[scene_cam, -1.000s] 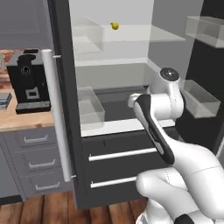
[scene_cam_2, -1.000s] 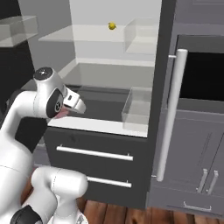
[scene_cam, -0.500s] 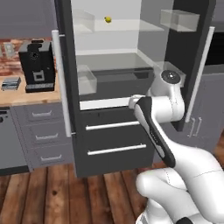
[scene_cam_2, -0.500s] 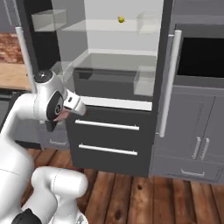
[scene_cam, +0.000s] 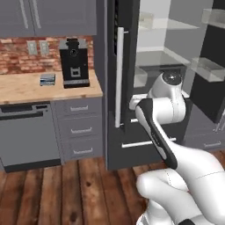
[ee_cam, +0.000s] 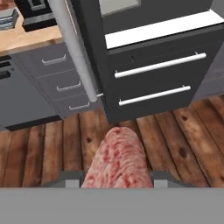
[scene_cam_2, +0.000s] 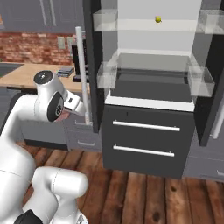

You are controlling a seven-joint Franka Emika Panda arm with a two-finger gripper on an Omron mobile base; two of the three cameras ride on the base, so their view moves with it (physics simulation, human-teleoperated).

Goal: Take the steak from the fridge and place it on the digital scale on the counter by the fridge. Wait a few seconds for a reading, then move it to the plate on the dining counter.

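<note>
The kitchen had a wood plank floor (ee_cam: 43,148), grey cabinets and a brick backsplash (scene_cam: 26,57) behind a wooden worktop (scene_cam: 26,90). The fridge (scene_cam_2: 148,127) stood open, its white interior fitted with clear glass shelves and bins above two dark drawers with silver bar handles. A small yellow ball (scene_cam_2: 158,19) sat on an upper shelf; the bins otherwise appeared to hold nothing. A black coffee machine (scene_cam: 74,63) stood on the worktop, with the digital scale (scene_cam: 47,79) just beside it. No legible writing was observed. The gripper (ee_cam: 117,179) was clamped around the steak (ee_cam: 118,159), held above the floor in front of the fridge drawers.
</note>
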